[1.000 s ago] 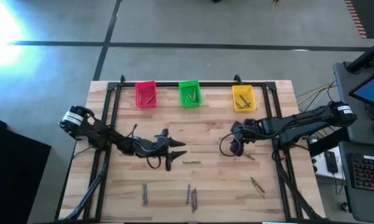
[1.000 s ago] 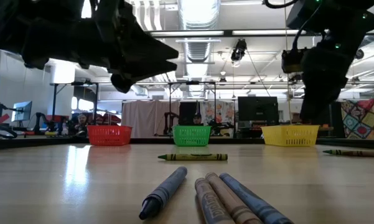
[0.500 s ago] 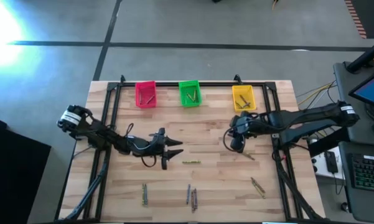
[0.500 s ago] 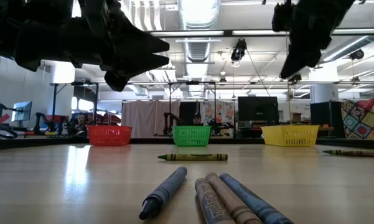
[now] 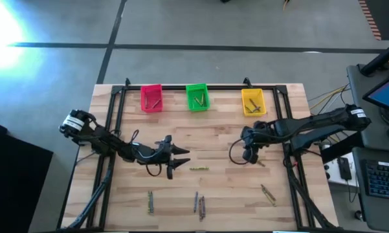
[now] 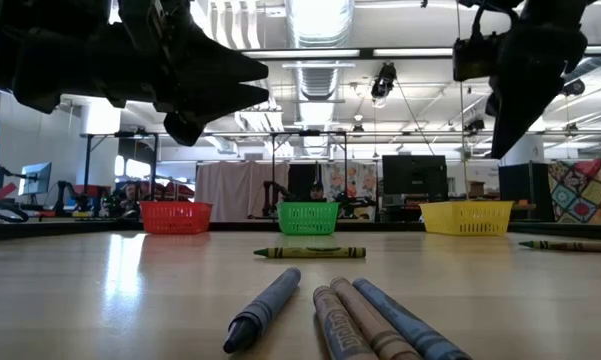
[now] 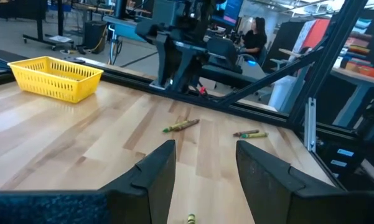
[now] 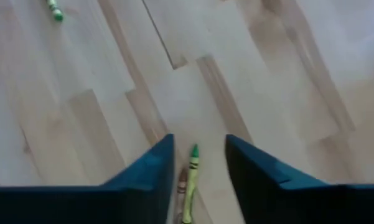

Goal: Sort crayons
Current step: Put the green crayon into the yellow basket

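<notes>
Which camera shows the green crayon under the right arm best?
The right wrist view: the green crayon lies in plain sight between the open right tool. The high view gives a speck by the tool; the left wrist view shows it small and far; the low view can't confirm it.

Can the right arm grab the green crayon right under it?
Probably yes. The right tool hangs well above the green crayon, open, with the crayon showing between its fingers. A brown crayon lies right beside it, so it might get pinched too.
</notes>
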